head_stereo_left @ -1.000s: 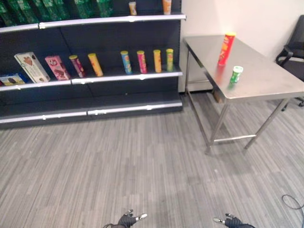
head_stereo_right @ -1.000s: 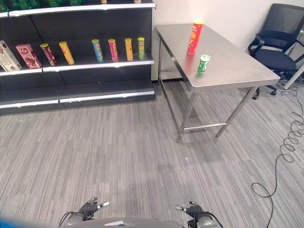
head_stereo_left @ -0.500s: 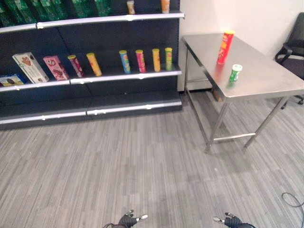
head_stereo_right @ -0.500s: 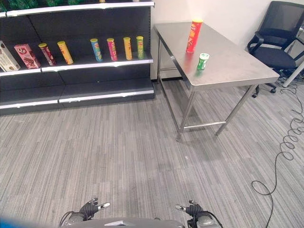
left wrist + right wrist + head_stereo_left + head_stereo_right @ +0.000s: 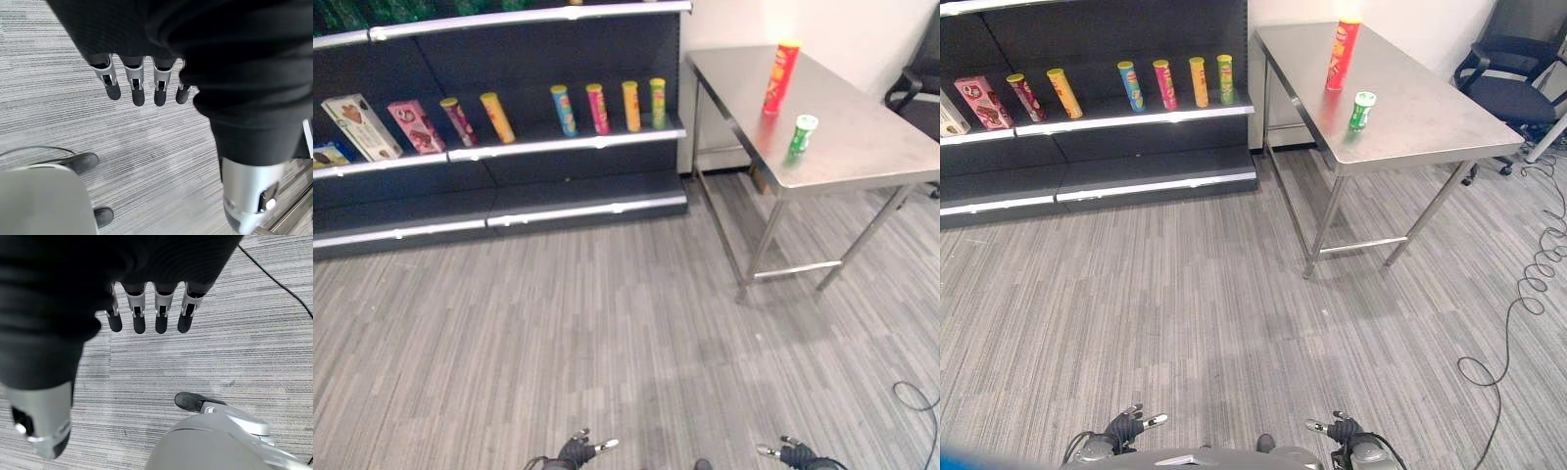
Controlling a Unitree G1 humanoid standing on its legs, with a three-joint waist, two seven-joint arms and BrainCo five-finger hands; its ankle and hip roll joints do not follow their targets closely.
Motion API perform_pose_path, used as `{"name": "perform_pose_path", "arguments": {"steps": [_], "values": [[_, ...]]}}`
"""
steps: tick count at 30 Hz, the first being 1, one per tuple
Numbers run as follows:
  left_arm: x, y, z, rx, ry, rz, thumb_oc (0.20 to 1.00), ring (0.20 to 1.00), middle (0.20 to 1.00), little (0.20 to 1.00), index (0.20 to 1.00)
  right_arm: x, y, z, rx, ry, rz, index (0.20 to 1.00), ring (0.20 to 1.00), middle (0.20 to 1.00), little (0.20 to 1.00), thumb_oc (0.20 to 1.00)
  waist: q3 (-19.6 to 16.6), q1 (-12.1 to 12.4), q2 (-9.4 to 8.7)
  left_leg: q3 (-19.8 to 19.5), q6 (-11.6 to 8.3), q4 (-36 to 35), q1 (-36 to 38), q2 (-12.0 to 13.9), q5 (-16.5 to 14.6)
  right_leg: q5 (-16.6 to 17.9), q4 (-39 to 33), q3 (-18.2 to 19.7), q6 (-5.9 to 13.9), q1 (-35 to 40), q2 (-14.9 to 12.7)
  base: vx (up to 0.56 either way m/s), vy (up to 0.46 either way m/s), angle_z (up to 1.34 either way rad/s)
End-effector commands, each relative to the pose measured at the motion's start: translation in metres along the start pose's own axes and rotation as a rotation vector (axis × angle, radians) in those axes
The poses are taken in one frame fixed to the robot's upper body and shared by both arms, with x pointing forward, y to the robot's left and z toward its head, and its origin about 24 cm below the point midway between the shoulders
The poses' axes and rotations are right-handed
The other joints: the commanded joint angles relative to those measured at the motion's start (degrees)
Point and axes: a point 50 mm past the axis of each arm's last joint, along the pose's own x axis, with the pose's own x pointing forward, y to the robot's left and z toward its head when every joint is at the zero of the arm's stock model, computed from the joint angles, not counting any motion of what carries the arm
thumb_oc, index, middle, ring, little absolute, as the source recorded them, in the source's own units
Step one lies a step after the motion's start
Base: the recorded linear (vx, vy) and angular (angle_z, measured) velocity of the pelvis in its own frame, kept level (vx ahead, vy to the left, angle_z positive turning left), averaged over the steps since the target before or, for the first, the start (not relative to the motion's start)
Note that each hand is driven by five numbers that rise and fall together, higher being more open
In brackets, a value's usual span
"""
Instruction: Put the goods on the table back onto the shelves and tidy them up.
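A tall red tube can stands upright on the steel table at the far right. A short green can stands a little nearer on the same table. The dark shelves at the far left hold a row of tube cans and boxes. My left hand hangs low at the bottom edge, open with nothing in it; its fingers point down at a slant. My right hand hangs likewise, fingers straight and empty. Both hands are far from the table.
Grey striped carpet lies between me and the shelves. A black office chair stands behind the table at the far right. The table's thin metal legs reach down to the floor.
The whole picture has shifted upward, so the camera has moved; shelves and table sit higher in view. Both hands stay hanging as before.
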Motion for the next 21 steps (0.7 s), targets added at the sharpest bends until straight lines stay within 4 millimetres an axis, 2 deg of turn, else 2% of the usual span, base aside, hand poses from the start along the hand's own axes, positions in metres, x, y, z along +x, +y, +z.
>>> {"name": "perform_pose_path", "arguments": {"steps": [1, 2, 3, 5, 7, 9, 11, 13, 15, 16, 17, 18, 20, 21], "values": [[0.004, 0.010, 0.017, 0.115, -0.046, 0.013, 1.000, 1.000, 1.000, 1.000, 1.000, 0.003, -0.005, 0.020, -0.059, -0.054, -0.005, 1.000, 1.000, 1.000, 1.000, 1.000, -0.48, -0.61, -2.44, -2.63, -0.16, 4.50, -2.07, -0.56, -5.04, -6.02, 10.08, 0.43, 9.82, -3.46, -9.28, 0.03, 0.219, -0.13], [0.004, 0.012, 0.016, 0.138, -0.041, 0.010, 1.000, 1.000, 1.000, 1.000, 1.000, 0.003, -0.004, 0.020, -0.050, -0.057, 0.003, 1.000, 1.000, 1.000, 1.000, 1.000, 0.02, -0.84, -2.40, -2.87, 0.65, 4.30, -1.00, -1.32, -5.69, -4.81, 17.58, 0.94, 10.46, -6.92, -10.12, 0.03, 0.230, -0.21], [0.004, 0.013, 0.019, 0.146, -0.049, 0.011, 1.000, 1.000, 1.000, 1.000, 1.000, 0.003, -0.005, 0.020, -0.045, -0.057, -0.001, 1.000, 1.000, 1.000, 1.000, 1.000, 0.73, -1.14, -2.46, -2.96, 1.29, 4.27, -0.42, -1.85, -5.90, -1.62, 22.02, 1.22, 11.18, -8.80, -10.73, 0.03, 0.213, -0.23], [0.005, 0.013, 0.025, 0.165, -0.063, 0.008, 1.000, 1.000, 1.000, 1.000, 1.000, 0.003, -0.006, 0.017, -0.035, -0.050, -0.005, 1.000, 1.000, 1.000, 1.000, 1.000, 1.93, -1.88, -2.21, -3.17, 2.01, 3.42, 1.62, -2.32, -6.16, 2.45, 30.61, 1.74, 11.23, -12.76, -10.88, 0.06, 0.149, -0.04], [0.006, 0.011, 0.032, 0.186, -0.091, -0.005, 1.000, 1.000, 1.000, 1.000, 1.000, 0.002, -0.009, 0.013, -0.021, -0.042, -0.011, 1.000, 1.000, 1.000, 1.000, 1.000, 2.58, -3.10, -1.40, -3.85, 1.95, 2.69, 3.43, -1.72, -6.77, 2.30, 34.17, 1.61, 9.97, -17.01, -9.93, 0.18, 0.092, 0.11], [0.007, 0.009, 0.040, 0.210, -0.117, -0.014, 1.000, 1.000, 1.000, 1.000, 1.000, 0.001, -0.015, 0.009, 0.013, -0.031, -0.032, 1.000, 1.000, 1.000, 1.000, 1.000, 2.85, -4.30, -1.23, -4.43, 1.63, 2.45, 4.78, -1.66, -7.91, 1.43, 29.46, 1.09, 9.57, -19.51, -8.88, 0.25, 0.020, 0.13], [0.008, 0.006, 0.050, 0.225, -0.149, -0.023, 1.000, 1.000, 1.000, 1.000, 1.000, 0.000, -0.021, 0.006, 0.030, -0.020, -0.050, 1.000, 1.000, 1.000, 1.000, 1.000, 3.47, -5.54, -1.45, -5.70, 1.18, 2.29, 6.60, -1.78, -9.46, 0.95, 21.66, 0.13, 9.75, -19.95, -7.61, 0.28, -0.045, 0.07], [0.009, 0.006, 0.057, 0.242, -0.164, -0.023, 1.000, 1.000, 1.000, 1.000, 1.000, 0.000, -0.024, 0.003, 0.030, -0.005, -0.060, 1.000, 1.000, 1.000, 1.000, 1.000, 3.48, -6.70, -2.35, -6.59, 0.62, 2.10, 8.40, -2.30, -10.86, 2.40, 11.70, -0.65, 10.48, -21.51, -6.98, 0.34, -0.072, 0.13], [0.010, 0.006, 0.060, 0.250, -0.168, -0.024, 1.000, 1.000, 1.000, 1.000, 1.000, 0.000, -0.025, 0.001, 0.031, 0.009, -0.065, 1.000, 1.000, 1.000, 1.000, 1.000, 3.61, -7.63, -2.48, -7.51, -0.30, 1.76, 10.97, -1.92, -12.26, 3.85, 4.10, -3.35, 11.41, -21.88, -6.17, 0.33, -0.070, 0.19], [0.010, 0.005, 0.060, 0.250, -0.168, -0.025, 1.000, 1.000, 1.000, 1.000, 1.000, 0.000, -0.025, 0.001, 0.031, 0.009, -0.066, 1.000, 1.000, 1.000, 1.000, 1.000, 3.75, -7.69, -2.26, -7.54, -0.35, 1.71, 11.18, -1.66, -12.36, 3.88, 3.89, -3.55, 11.38, -21.55, -5.97, 0.37, -0.115, 0.32], [0.010, 0.003, 0.059, 0.238, -0.161, -0.031, 1.000, 1.000, 1.000, 1.000, 1.000, -0.001, -0.025, -0.002, 0.025, 0.018, -0.067, 1.000, 1.000, 1.000, 1.000, 1.000, 3.21, -7.79, -2.55, -7.62, -1.12, 1.73, 12.75, -1.34, -13.40, 4.55, 1.56, -8.48, 11.80, -22.18, -6.47, 0.50, -0.198, 0.42], [0.009, -0.001, 0.052, 0.234, -0.146, -0.047, 1.000, 1.000, 1.000, 1.000, 1.000, -0.002, -0.025, -0.010, 0.028, 0.033, -0.067, 1.000, 1.000, 1.000, 1.000, 1.000, 2.05, -7.78, -2.79, -7.96, -1.69, 2.42, 13.57, -1.04, -14.36, 5.46, 0.71, -10.24, 10.77, -20.11, -6.51, 0.64, -0.264, 0.46], [0.009, -0.005, 0.043, 0.231, -0.115, -0.057, 1.000, 1.000, 1.000, 1.000, 1.000, -0.003, -0.027, -0.010, 0.019, 0.032, -0.066, 1.000, 1.000, 1.000, 1.000, 1.000, 0.98, -8.11, -2.64, -7.96, -2.89, 5.61, 13.91, 0.66, -13.62, 5.81, 2.15, -10.70, 8.98, -18.97, -5.22, 0.42, -0.184, 0.40], [0.009, -0.005, 0.043, 0.231, -0.115, -0.057, 1.000, 1.000, 1.000, 1.000, 1.000, -0.003, -0.027, -0.010, 0.019, 0.032, -0.066, 1.000, 1.000, 1.000, 1.000, 1.000, 0.98, -8.12, -2.63, -7.96, -2.90, 5.62, 13.92, 0.67, -13.63, 5.81, 2.14, -10.71, 8.98, -18.97, -5.21, 0.43, -0.187, 0.49]]}}
